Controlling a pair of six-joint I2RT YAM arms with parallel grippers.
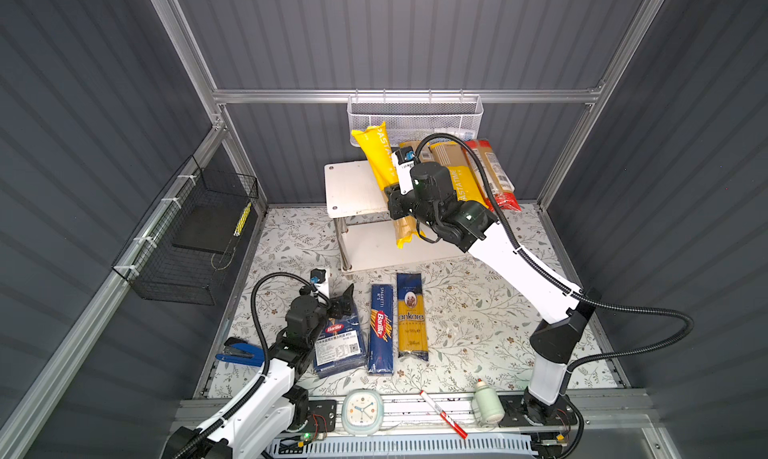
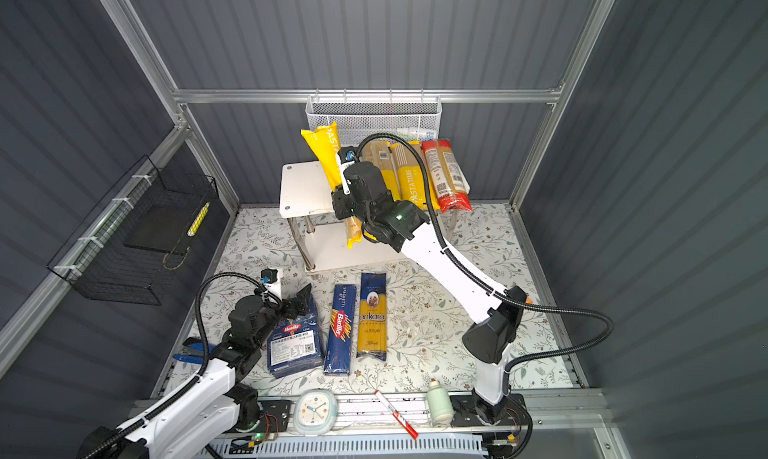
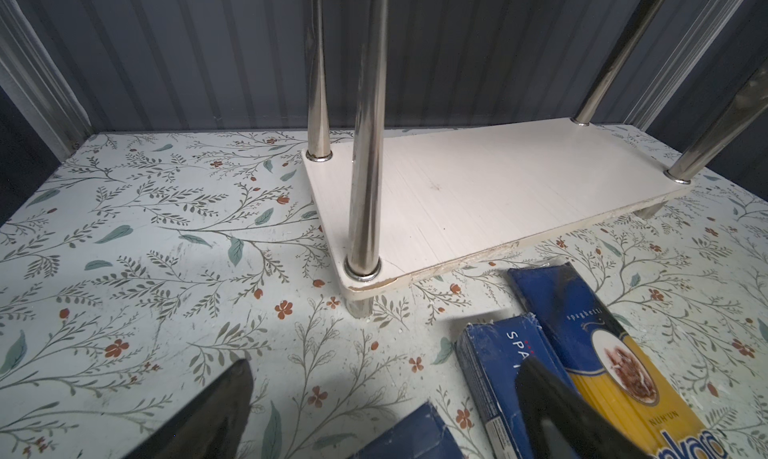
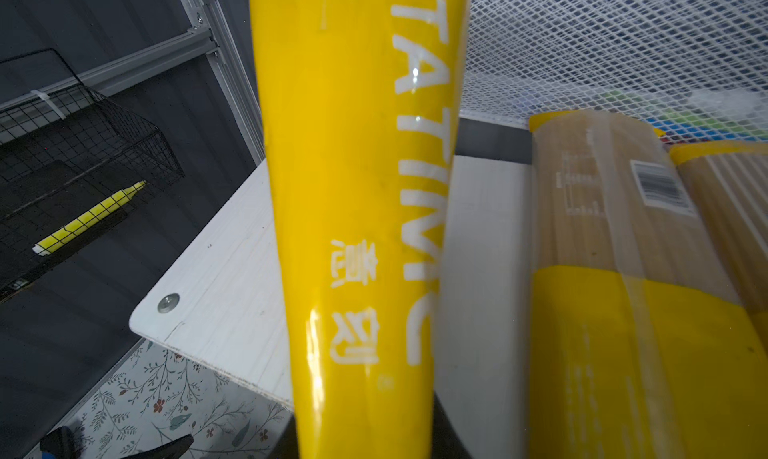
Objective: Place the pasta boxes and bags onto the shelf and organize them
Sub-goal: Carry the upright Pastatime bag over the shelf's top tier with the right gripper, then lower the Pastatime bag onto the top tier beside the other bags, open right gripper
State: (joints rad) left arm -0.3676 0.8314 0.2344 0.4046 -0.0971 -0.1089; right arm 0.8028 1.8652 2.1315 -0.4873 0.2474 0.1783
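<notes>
Glossy yellow plastic bag (image 4: 353,228), long and rounded, was clamped at a tilt in the right end effector (image 1: 394,199), crossing the front edge of the shelf (image 1: 353,186) and its smooth white top board. On the floral-patterned bench (image 1: 478,311), the left end effector (image 1: 344,301) gaped open over a flat blue cardboard box (image 1: 340,349).

jaws of the right pincer (image 1: 394,202) lying hidden beneath its wrist, held Pastatime bag (image 4: 353,228) running off both edges, left arm (image 1: 299,324) covering a corner of the wide Barilla box (image 1: 340,349), contents of the far mesh basket (image 4: 623,41) blurring
</notes>
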